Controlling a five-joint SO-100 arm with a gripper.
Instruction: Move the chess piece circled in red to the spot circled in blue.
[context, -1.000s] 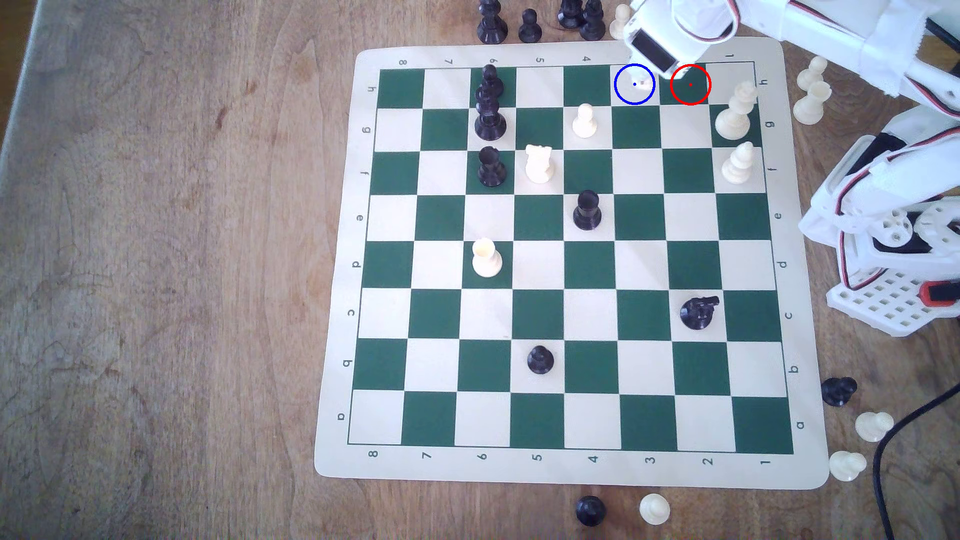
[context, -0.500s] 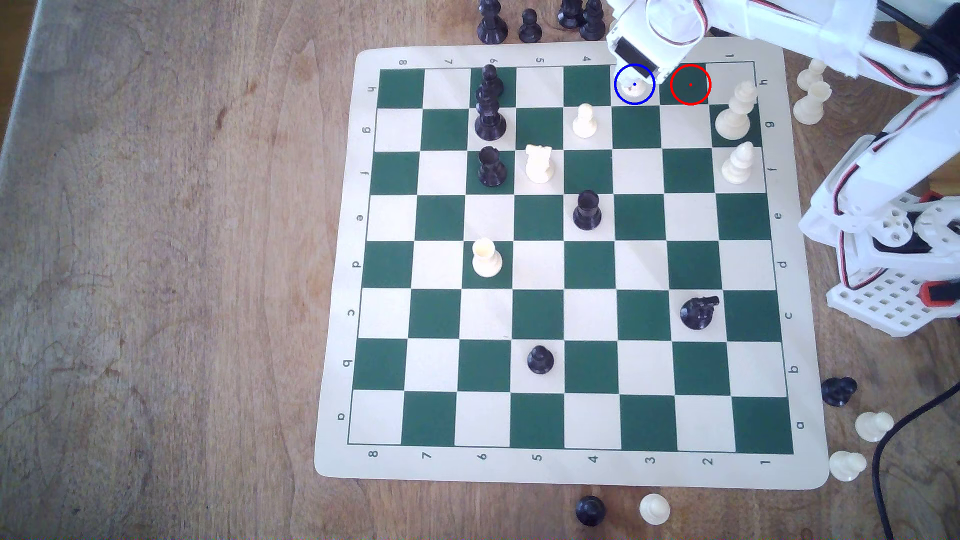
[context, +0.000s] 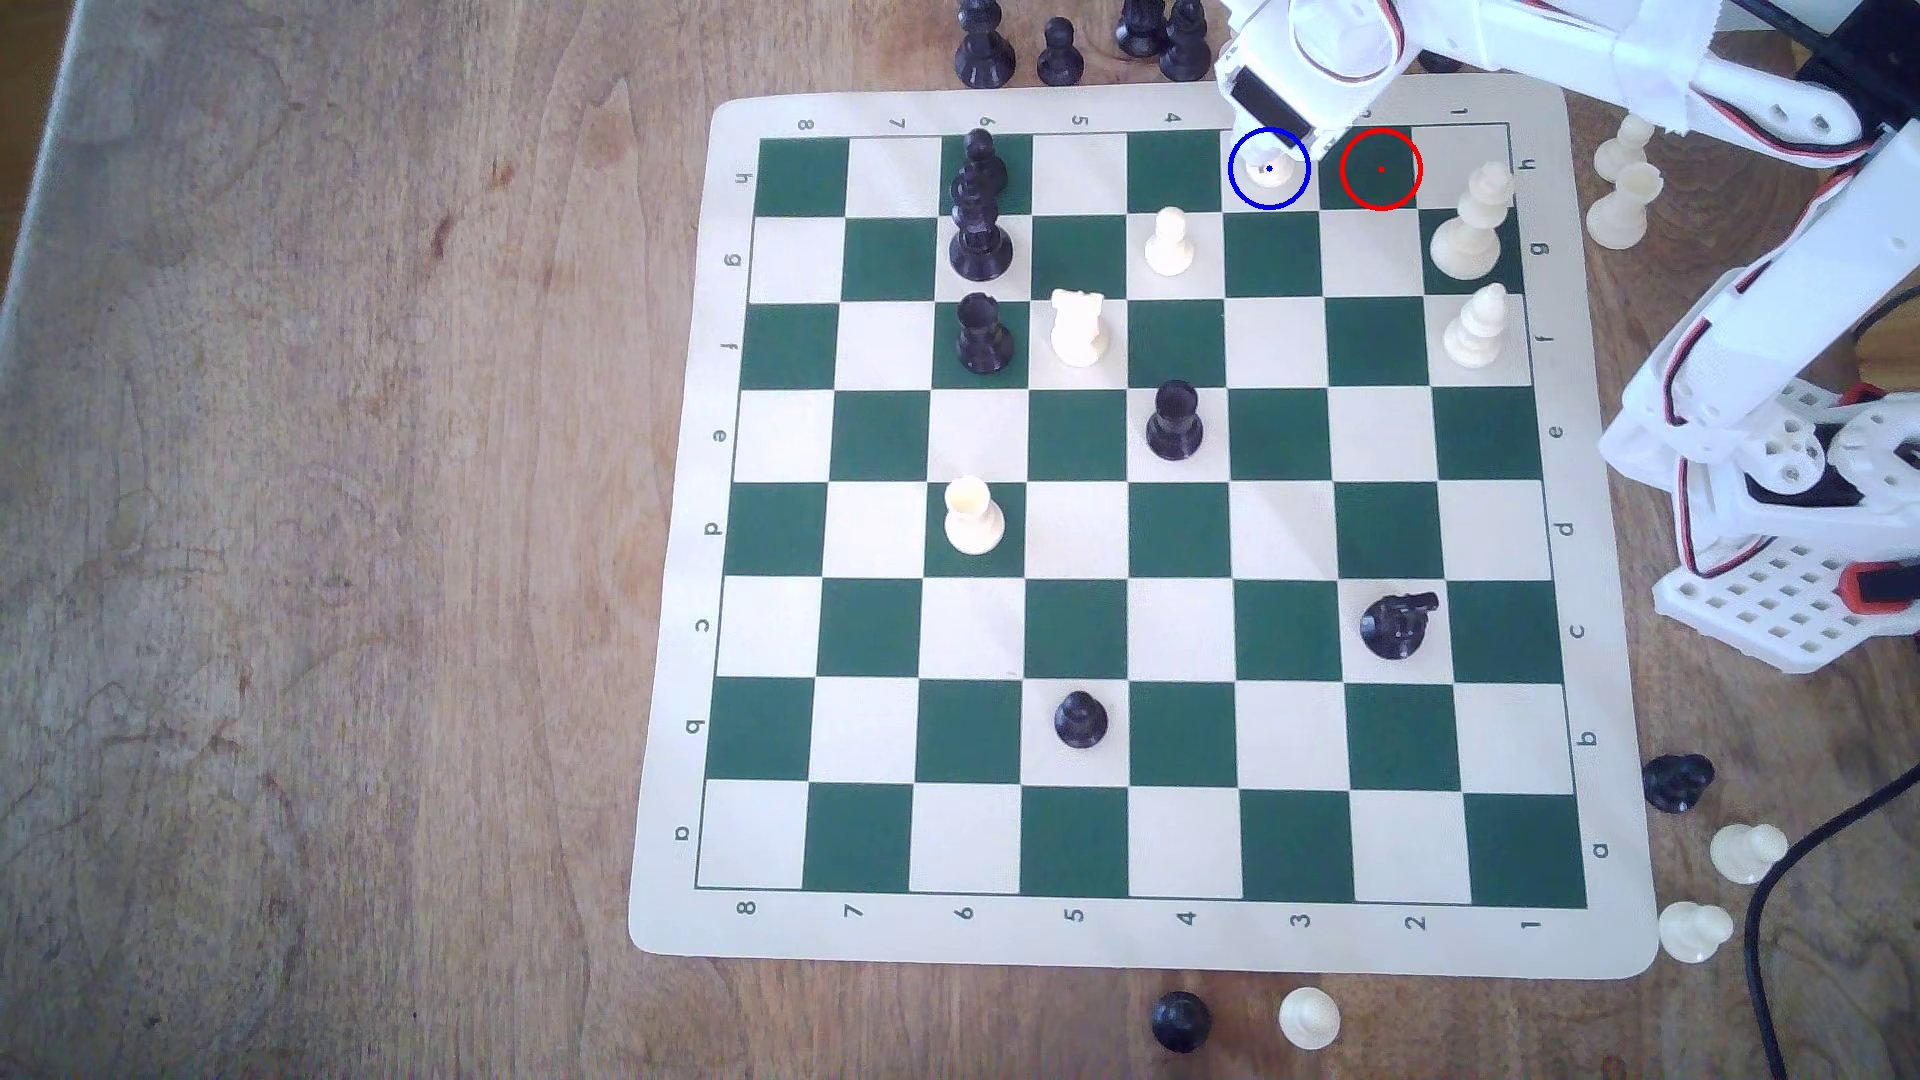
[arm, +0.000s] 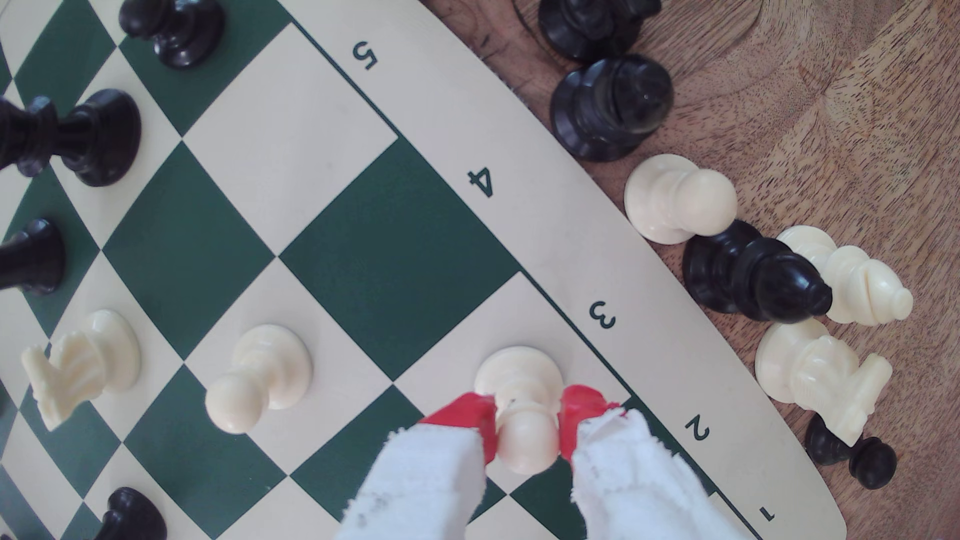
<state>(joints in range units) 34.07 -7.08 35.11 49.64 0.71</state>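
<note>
On blue-ringed spot (context: 1288, 192), pawn (arm: 522, 410) upright, jaws gripping neck

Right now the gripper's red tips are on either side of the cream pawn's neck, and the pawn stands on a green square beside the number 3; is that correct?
Not quite. In the wrist view the gripper does flank the cream pawn at its neck beside the 3, but the pawn's base rests on a cream square, not a green one. The exterior view shows it inside the blue ring.

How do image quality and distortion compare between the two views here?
Exterior view: soft and washed out, the pawn blending into the spot. Wrist view: sharper, with the board edge bowed by lens distortion, and the gripper fingers slightly blurred.
</note>
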